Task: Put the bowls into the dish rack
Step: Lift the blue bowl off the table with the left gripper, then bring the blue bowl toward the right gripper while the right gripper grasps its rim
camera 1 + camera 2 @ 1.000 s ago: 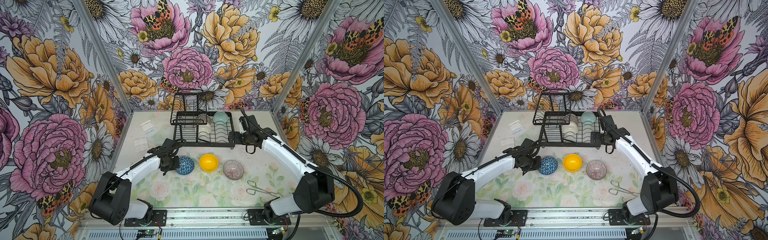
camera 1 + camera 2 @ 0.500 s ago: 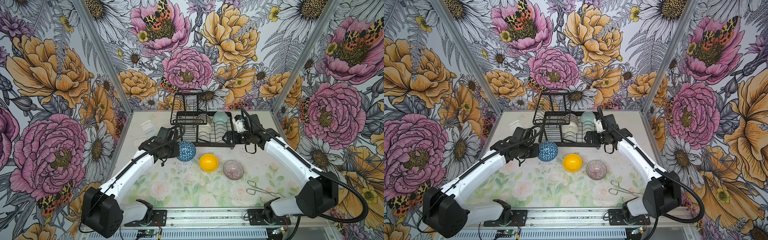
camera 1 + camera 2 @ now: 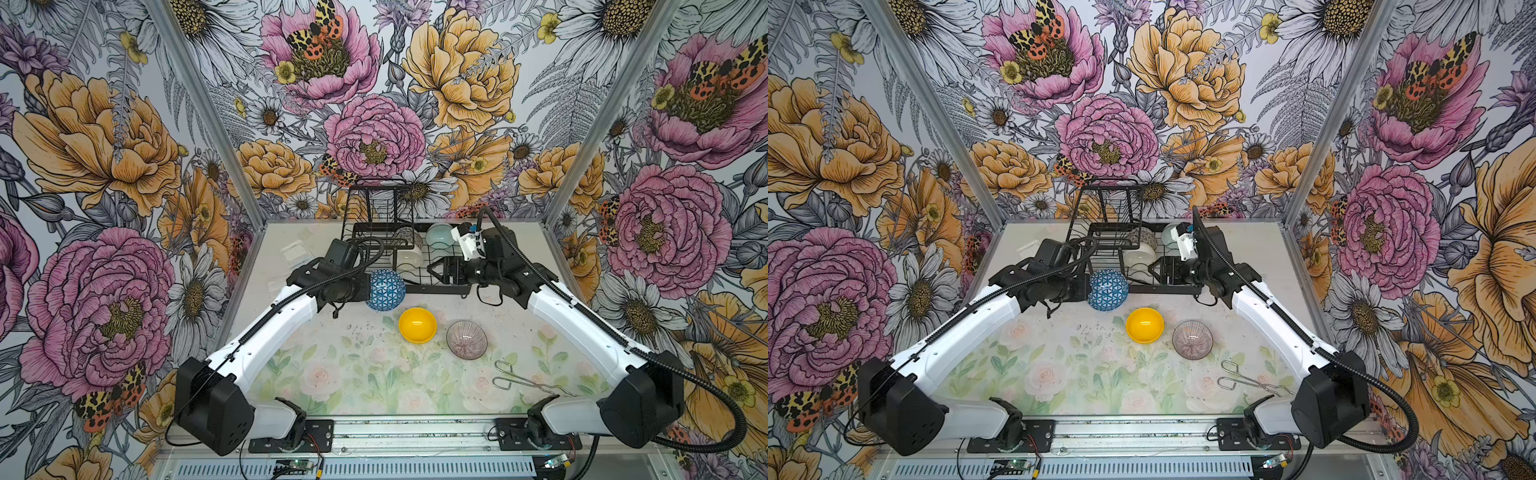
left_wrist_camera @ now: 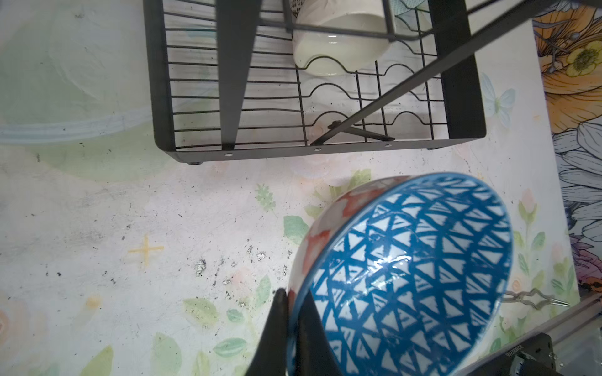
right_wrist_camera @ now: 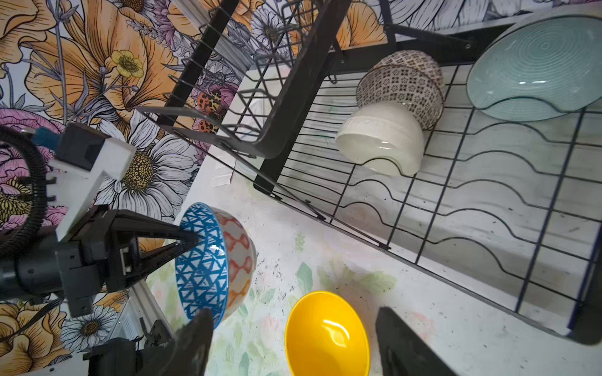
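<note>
My left gripper is shut on the rim of the blue triangle-patterned bowl, which hangs on its side just in front of the black wire dish rack. My right gripper is open and empty above the rack's front edge, pointing at that bowl. In the rack stand the cream bowl, the mosaic bowl and the teal spiral bowl. The yellow bowl and the mauve bowl sit on the table.
Metal wire tongs lie at the front right of the table. A clear plastic piece lies left of the rack. The rack's raised upper basket stands over its left part, and floral walls close in three sides.
The left arm has lifted the blue bowl off the table and carried it back toward the rack. The right gripper has swung left over the rack's front edge, its jaws narrower.
</note>
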